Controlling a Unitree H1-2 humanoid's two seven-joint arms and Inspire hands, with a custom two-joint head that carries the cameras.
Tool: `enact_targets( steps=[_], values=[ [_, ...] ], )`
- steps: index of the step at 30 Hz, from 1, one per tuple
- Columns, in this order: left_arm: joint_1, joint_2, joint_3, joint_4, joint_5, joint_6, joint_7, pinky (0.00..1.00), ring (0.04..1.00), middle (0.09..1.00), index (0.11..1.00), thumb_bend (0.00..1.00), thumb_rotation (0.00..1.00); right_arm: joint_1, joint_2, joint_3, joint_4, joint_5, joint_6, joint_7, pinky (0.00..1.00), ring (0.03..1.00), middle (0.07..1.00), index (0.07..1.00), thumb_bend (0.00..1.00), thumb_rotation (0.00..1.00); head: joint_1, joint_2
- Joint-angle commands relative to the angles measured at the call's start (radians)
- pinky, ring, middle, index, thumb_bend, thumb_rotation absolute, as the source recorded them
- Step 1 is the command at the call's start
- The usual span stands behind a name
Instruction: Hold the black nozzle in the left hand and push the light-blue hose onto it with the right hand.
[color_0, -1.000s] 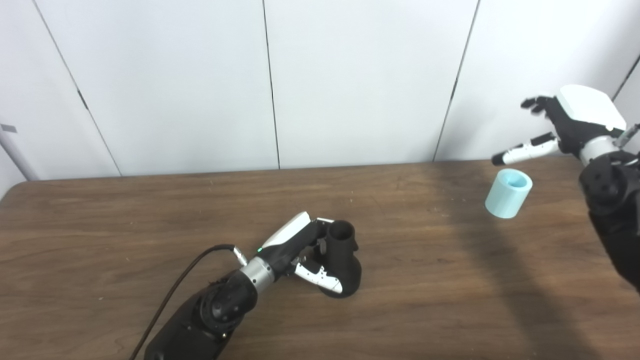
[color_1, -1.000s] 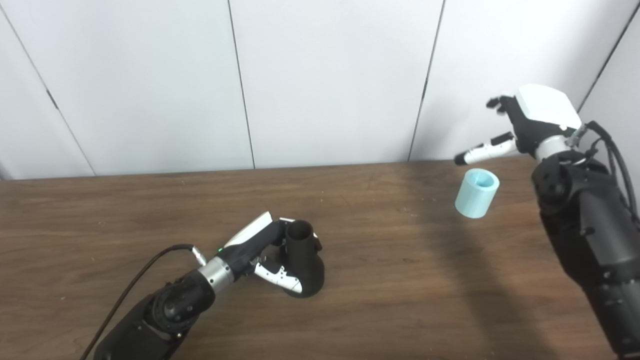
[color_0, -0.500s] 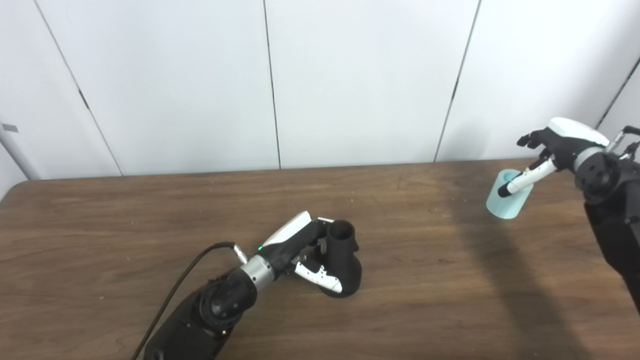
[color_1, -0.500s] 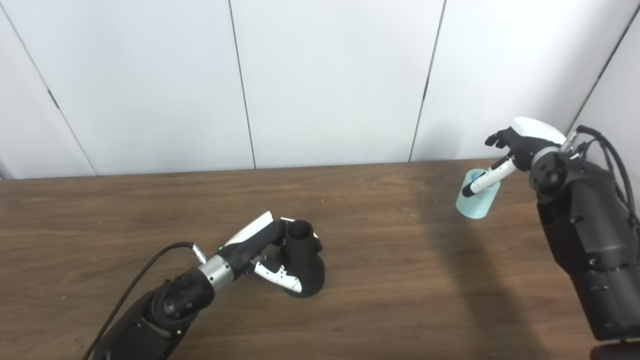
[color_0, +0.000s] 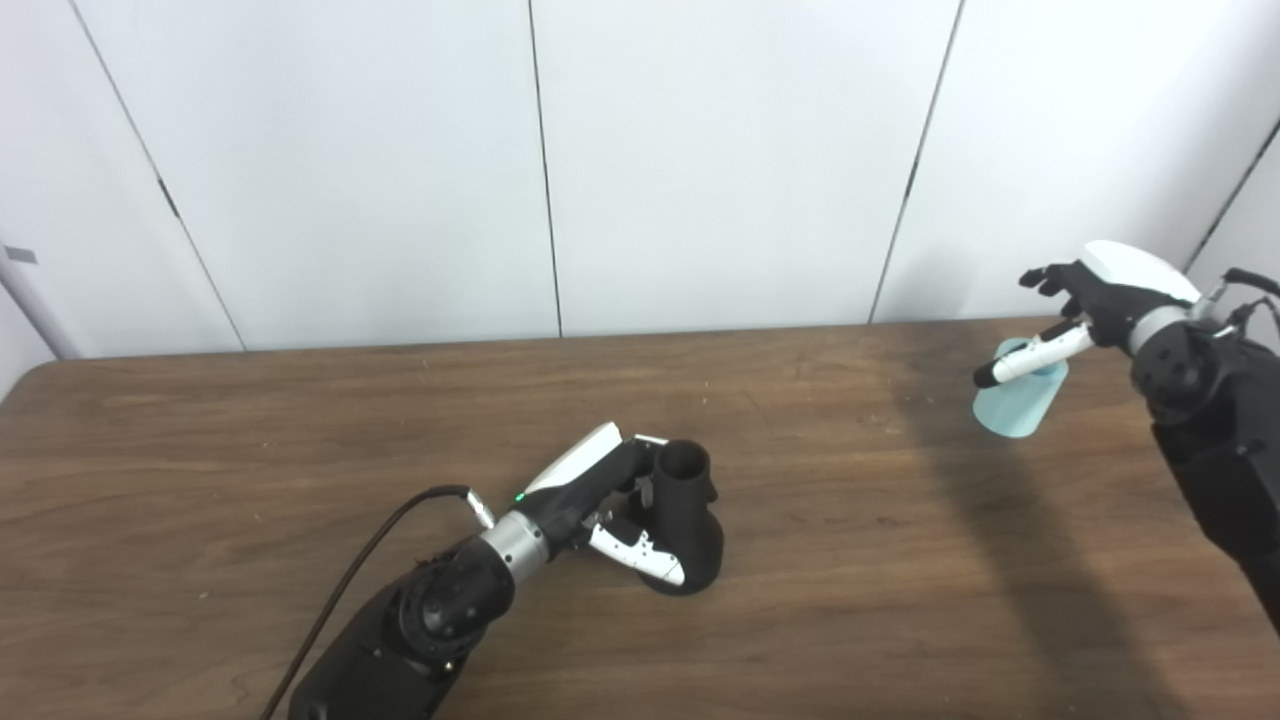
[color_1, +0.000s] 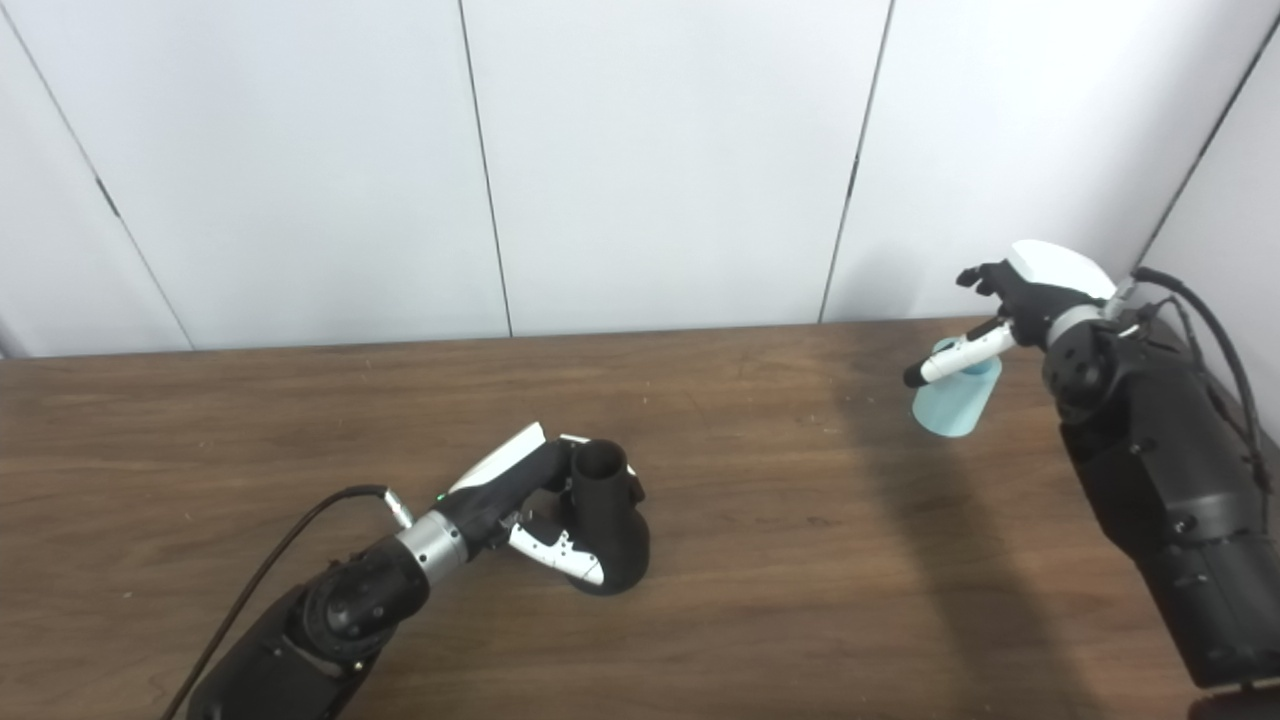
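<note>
The black nozzle (color_0: 692, 515) stands upright on the wooden table (color_0: 250, 440), its round mouth facing up. My left hand (color_0: 605, 485) is shut on it, fingers behind its neck and the thumb lying across its lower front. The light-blue hose (color_0: 1012, 410), a short tube, stands at the far right of the table and leans a little. My right hand (color_0: 1085, 300) is at the hose's top rim with its fingers spread above and the thumb stretched across the front. It is open, and I cannot tell whether it touches the rim.
A white panelled wall runs along the table's far edge. A black cable (color_0: 350, 580) trails from my left wrist toward the front edge. Bare wood lies between the nozzle and the hose.
My right hand has come down from above the hose to its top rim, thumb now across its front. The hose has not moved. Left hand and nozzle have not moved.
</note>
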Motion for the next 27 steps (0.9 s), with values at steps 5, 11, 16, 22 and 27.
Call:
enact_targets(
  steps=[5,11,16,22,27],
  values=[
    [0.080,0.025,-0.037,0.054,0.053,0.124,-0.093,0.47,0.531,0.568,0.492,0.51,0.08,-0.071,-0.049,0.036,0.001,-0.015,0.036,0.011,0.61,0.803,0.866,0.856,1.00,0.45,0.003,0.004],
    [0.080,0.024,-0.039,0.049,0.056,0.125,-0.093,0.47,0.532,0.571,0.492,0.51,0.08,-0.091,-0.030,0.031,0.041,-0.067,0.046,0.064,0.55,0.773,0.876,0.865,1.00,0.40,0.005,0.005],
    [0.079,0.029,-0.040,0.053,0.058,0.116,-0.094,0.46,0.532,0.572,0.492,0.51,0.08,-0.103,-0.007,0.004,0.061,-0.129,0.046,0.127,0.63,0.784,0.875,0.866,1.00,0.35,-0.006,0.007],
    [0.076,0.039,-0.043,0.056,0.061,0.106,-0.099,0.47,0.537,0.576,0.492,0.51,0.08,-0.121,0.015,-0.034,0.067,-0.220,0.046,0.250,0.59,0.767,0.832,0.873,1.00,0.31,-0.009,0.006],
    [0.079,0.043,-0.042,0.047,0.061,0.108,-0.101,0.48,0.548,0.579,0.492,0.51,0.08,-0.114,0.028,-0.049,0.040,-0.246,0.046,0.286,0.56,0.725,0.802,0.873,1.00,0.24,-0.008,0.006]
  ],
)
